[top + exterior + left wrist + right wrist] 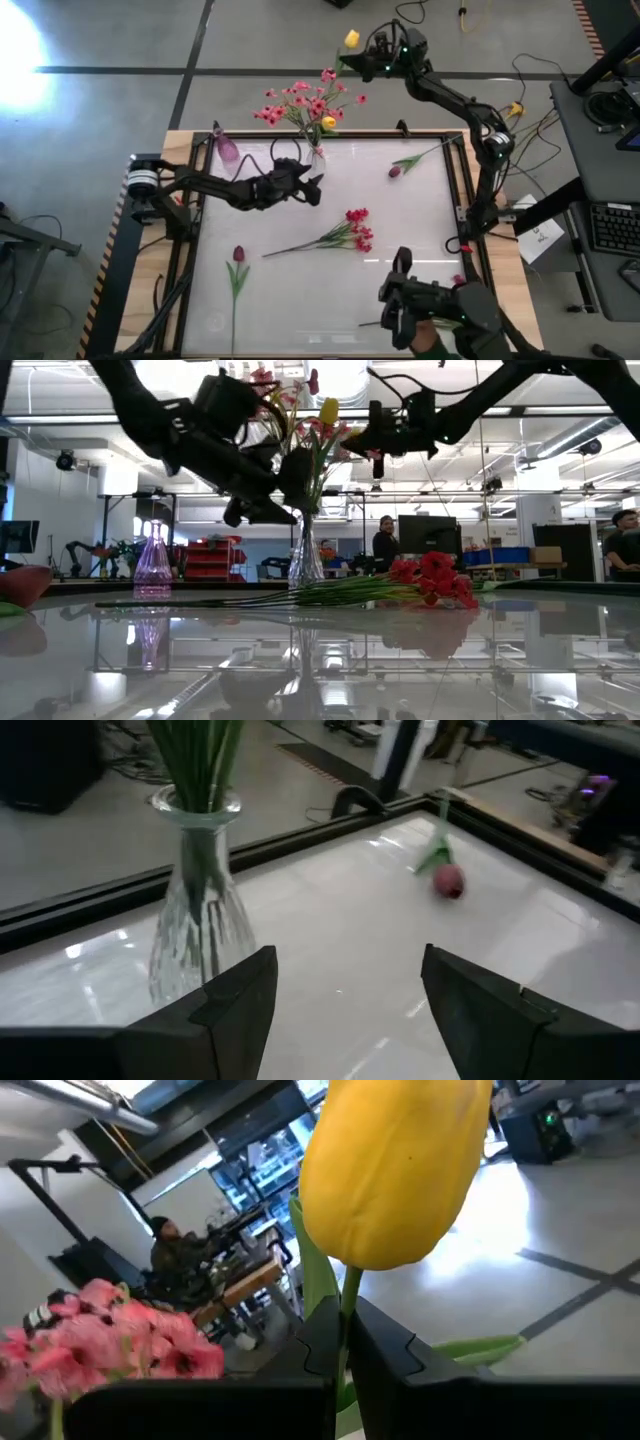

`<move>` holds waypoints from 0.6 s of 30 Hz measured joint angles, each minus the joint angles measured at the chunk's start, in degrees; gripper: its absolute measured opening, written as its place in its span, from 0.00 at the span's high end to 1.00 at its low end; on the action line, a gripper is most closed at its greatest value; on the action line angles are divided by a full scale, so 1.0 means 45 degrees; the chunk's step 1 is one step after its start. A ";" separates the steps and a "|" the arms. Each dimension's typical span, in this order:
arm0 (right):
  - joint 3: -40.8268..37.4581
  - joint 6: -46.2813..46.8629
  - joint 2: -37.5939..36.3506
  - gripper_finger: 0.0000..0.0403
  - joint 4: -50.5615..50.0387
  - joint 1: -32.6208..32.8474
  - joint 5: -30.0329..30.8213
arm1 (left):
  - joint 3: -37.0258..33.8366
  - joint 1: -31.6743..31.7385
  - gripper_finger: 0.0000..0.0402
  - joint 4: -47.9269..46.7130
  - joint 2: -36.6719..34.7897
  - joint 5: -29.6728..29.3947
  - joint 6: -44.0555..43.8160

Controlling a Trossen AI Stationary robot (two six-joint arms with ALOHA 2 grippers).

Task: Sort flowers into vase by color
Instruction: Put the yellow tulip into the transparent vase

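A clear glass vase (318, 155) (195, 920) stands at the table's far edge and holds pink blossom sprays (300, 100) and a yellow bud (328, 122). My left gripper (312, 187) (345, 1010) hovers open just near of this vase. My right gripper (372, 58) (345, 1355) is raised beyond the far edge, shut on a yellow bud flower (351, 38) (390, 1170). A red spray (355, 230) and two dark-red buds (238, 254) (394, 171) lie flat on the table. A pink vase (228, 148) stands far left. My right gripper pinches the yellow flower's green stem (347, 1302) between its two fingers, just below the bud. The bud stands out past the fingertips (318, 1335), and a leaf (480, 1348) trails beside them. The flower is lifted clear, out beyond the table's far edge.
A raised dark frame (330, 138) runs around the white table top. A dark hand-held device with a green sleeve (430, 312) reaches in at the near right edge. Cables and a desk lie to the right. People show in the room behind (384, 540).
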 joint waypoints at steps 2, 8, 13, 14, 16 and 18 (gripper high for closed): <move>0.0241 0.0309 0.0017 0.97 -0.0047 0.0021 -0.0241 | 0.0258 0.0085 0.41 0.0001 0.0387 -0.0382 -0.0081; 0.0694 0.1155 -0.0028 0.97 -0.0036 0.0429 -0.1264 | 0.0360 0.0517 0.41 0.0046 0.0657 -0.0760 -0.0689; 0.0597 0.0853 -0.0036 0.97 -0.0300 0.0798 -0.1247 | 0.0285 0.1025 0.41 0.0110 0.0630 -0.0762 -0.0634; 0.0585 0.0679 -0.0036 0.97 -0.0429 0.0863 -0.1233 | 0.0308 0.1114 0.41 0.0121 0.0615 -0.0762 -0.0632; 0.0575 0.0447 -0.0036 0.97 -0.0624 0.0951 -0.1217 | 0.0366 0.1278 0.41 0.0115 0.0597 -0.0747 -0.0612; 0.0575 0.0212 -0.0039 0.97 -0.0824 0.1005 -0.1219 | 0.0403 0.1439 0.41 0.0117 0.0563 -0.0568 -0.0600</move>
